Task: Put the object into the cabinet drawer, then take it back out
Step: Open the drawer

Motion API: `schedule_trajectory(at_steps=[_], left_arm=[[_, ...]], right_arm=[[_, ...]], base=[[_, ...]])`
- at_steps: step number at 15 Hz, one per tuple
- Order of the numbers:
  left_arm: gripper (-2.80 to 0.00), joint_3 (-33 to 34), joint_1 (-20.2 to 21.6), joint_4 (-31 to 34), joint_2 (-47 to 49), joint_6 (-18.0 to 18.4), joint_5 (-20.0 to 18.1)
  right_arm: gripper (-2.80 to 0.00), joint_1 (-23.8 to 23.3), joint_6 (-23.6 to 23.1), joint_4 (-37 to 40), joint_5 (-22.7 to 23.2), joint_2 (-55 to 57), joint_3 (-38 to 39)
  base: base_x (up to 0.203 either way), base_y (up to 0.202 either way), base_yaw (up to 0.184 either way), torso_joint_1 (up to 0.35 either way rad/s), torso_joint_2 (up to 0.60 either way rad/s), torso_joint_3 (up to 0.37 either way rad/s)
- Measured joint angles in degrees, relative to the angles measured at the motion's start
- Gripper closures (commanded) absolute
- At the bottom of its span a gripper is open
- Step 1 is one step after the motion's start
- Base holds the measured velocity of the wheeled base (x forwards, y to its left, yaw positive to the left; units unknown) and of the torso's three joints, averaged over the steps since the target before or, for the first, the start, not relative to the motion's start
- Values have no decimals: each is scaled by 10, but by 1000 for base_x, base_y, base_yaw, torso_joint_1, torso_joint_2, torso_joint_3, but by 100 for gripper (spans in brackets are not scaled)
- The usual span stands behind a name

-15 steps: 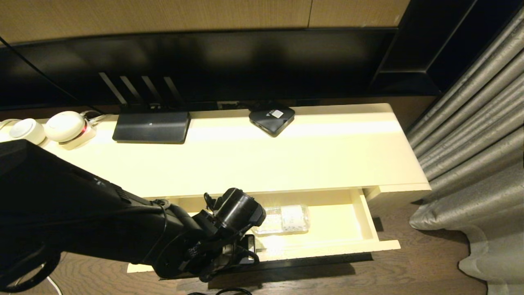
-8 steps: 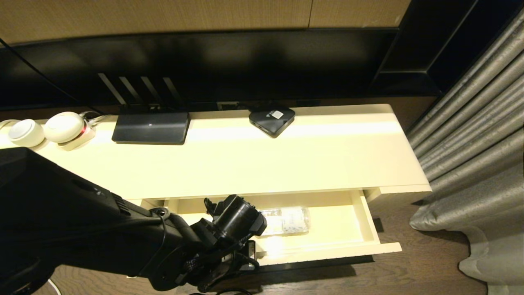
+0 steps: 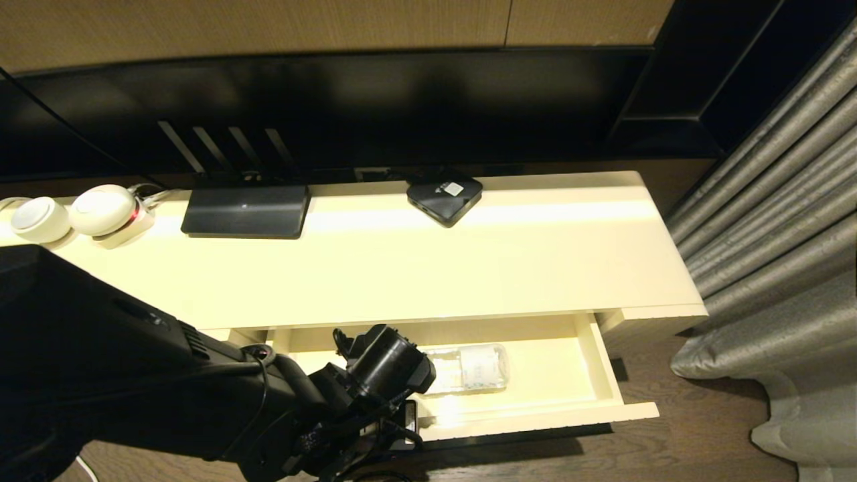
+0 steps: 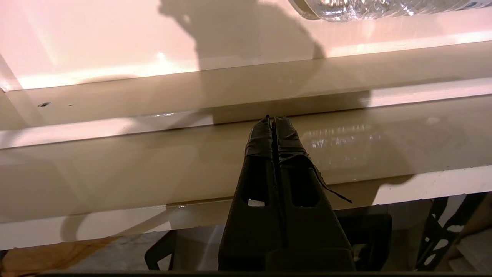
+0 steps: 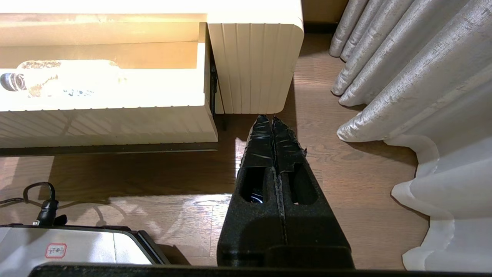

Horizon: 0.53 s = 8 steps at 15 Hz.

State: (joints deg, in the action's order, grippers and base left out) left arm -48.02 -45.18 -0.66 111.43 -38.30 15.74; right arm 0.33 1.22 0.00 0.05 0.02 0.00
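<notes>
The water bottle (image 3: 469,367) lies on its side on the glossy cream floor of the open cabinet drawer (image 3: 606,375), roughly midway along it and nearer the back wall than the front. It is a small clear plastic bottle with faceted, light-catching walls, a whitish label with dark print wrapped round the middle, and its cap end pointing toward the left arm; from the right wrist the cap (image 5: 11,81) reads as a dark ring against the glare. The left gripper (image 4: 272,120) has its two black taped fingers pressed flat together with nothing between them, its tips at the inner side of the drawer's front panel, clear of the bottle (image 4: 369,7), which shows only at the frame's edge. The right gripper (image 5: 272,120) is likewise closed and empty, hanging low over the wooden floor (image 5: 346,181) beside the cabinet's ribbed end (image 5: 253,65) and near the grey curtain (image 5: 403,77).
</notes>
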Motion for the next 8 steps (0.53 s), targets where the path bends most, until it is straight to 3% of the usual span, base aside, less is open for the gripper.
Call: schedule_trajectory(at_steps=[8], left_arm=[[0, -26, 10, -17, 19, 5, 28]], right_arm=[[0, 0, 0, 0, 0, 0, 0]], base=[[0, 0, 0, 0, 0, 0]])
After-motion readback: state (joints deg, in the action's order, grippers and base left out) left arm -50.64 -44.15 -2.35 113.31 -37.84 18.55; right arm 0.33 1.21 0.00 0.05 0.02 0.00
